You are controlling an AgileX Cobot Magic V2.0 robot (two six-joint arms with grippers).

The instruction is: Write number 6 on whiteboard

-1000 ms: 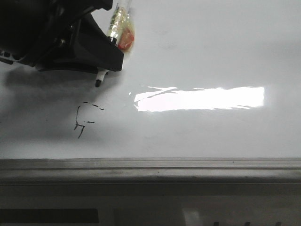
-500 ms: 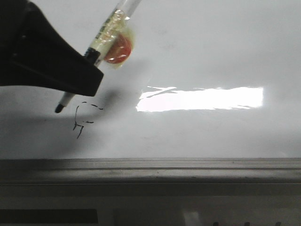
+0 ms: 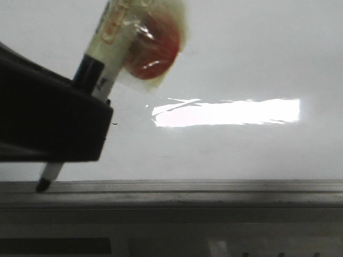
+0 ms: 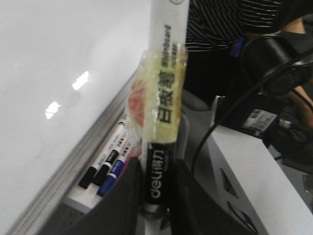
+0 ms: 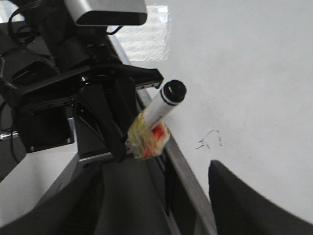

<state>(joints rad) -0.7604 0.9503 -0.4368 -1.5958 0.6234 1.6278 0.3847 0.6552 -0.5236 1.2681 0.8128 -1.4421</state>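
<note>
My left gripper (image 3: 64, 128) fills the left of the front view, shut on a white-and-black marker (image 3: 107, 37) wrapped in yellowish tape with a red wad (image 3: 155, 48). The marker's black tip (image 3: 41, 187) hangs in front of the grey rim (image 3: 214, 187) of the whiteboard (image 3: 241, 64). In the left wrist view, the fingers (image 4: 127, 196) clamp the marker (image 4: 164, 122) by its black band. No number 6 shows; only a faint thin scribble (image 5: 210, 139) is on the whiteboard (image 5: 244, 63). My right gripper (image 5: 156, 210) is open and holds nothing, beside the rim.
Several spare markers (image 4: 105, 164) lie in the tray under the board's rim. A person in a striped shirt (image 4: 215, 24), black cables (image 4: 220, 122) and a white housing (image 4: 254, 181) are beside the left arm. A bright glare (image 3: 230, 112) lies on the board.
My left gripper has moved down and closer to the front camera with the marker. Its tip went from above the scribble to the rim, and the gripper now covers the scribble.
</note>
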